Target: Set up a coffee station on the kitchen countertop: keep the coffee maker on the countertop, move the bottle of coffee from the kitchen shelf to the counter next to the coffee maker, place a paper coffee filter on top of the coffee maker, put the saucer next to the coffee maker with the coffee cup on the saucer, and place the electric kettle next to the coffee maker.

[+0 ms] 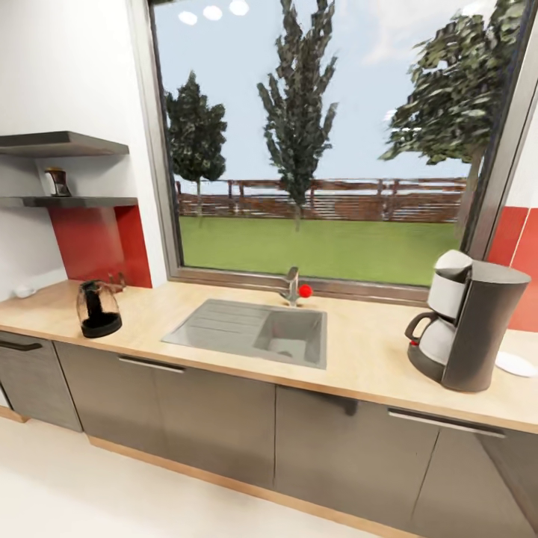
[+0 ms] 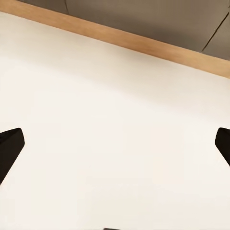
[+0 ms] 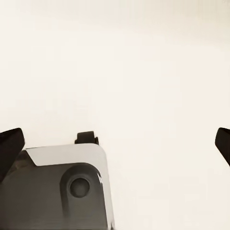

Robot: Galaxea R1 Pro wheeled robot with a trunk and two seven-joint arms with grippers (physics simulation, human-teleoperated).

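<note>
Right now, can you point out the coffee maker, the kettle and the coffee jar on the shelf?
coffee maker (image 1: 484,329): head view, on its dark grey body.
electric kettle (image 1: 98,308): head view, on its clear wall.
bottle of coffee (image 1: 57,181): head view, on its dark middle.

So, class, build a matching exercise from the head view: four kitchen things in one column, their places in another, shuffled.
Things:
1. grey coffee maker with white carafe
2. clear electric kettle on a black base
3. small dark bottle of coffee
4. flat white saucer

Places:
A. wall shelf, far left
B. counter, left of the sink
C. counter, right of the sink
D. counter, right edge, beside the coffee maker

Pairs: 1-C, 2-B, 3-A, 4-D
</note>
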